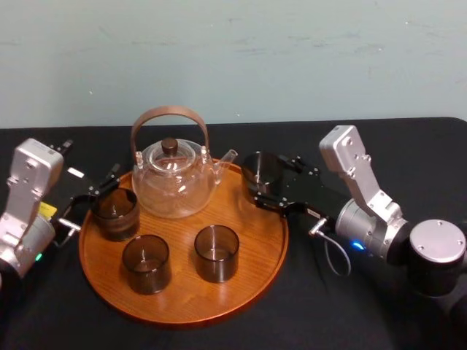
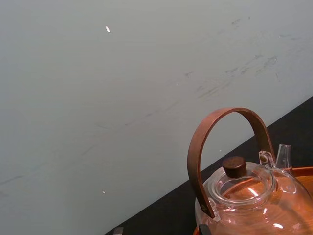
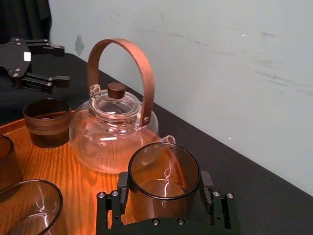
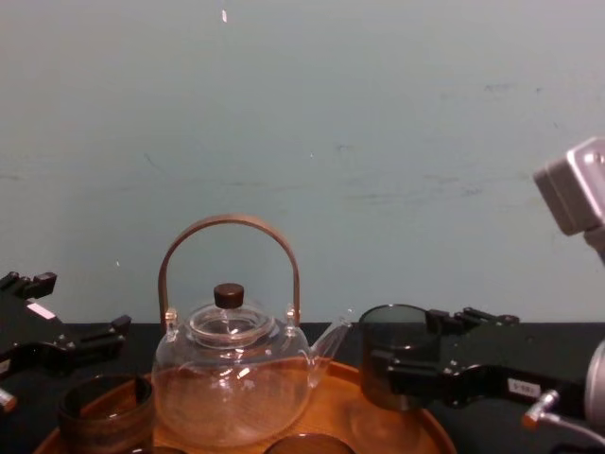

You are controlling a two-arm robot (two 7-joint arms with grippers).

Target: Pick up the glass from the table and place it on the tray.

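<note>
A black table (image 1: 328, 313) carried a round wooden tray (image 1: 179, 295). A clear glass teapot (image 1: 174, 182) with a brown hoop handle stood at the tray's far side, between the two sets of fingers.

The right gripper (image 3: 164, 193) reached in from the right. Its fingers (image 3: 208, 188) were closed on a smoky glass (image 3: 164, 169), one on each side of its lower wall. The glass was upright, with its open mouth above the fingers. It was held at the tray's far right rim, just beside the teapot's spout. It was hanging above the wood, not touching it.

The left gripper (image 3: 56, 62) was at the tray's left edge. Its fingers were spread apart with nothing between them.

Three more smoky glasses stood upright on the tray. One (image 1: 115, 213) sat just on the near side of the left fingers, near them but not between them. The other two (image 1: 146, 262) (image 1: 217, 252) stood side by side toward the near rim, well apart from both sets of fingers.
</note>
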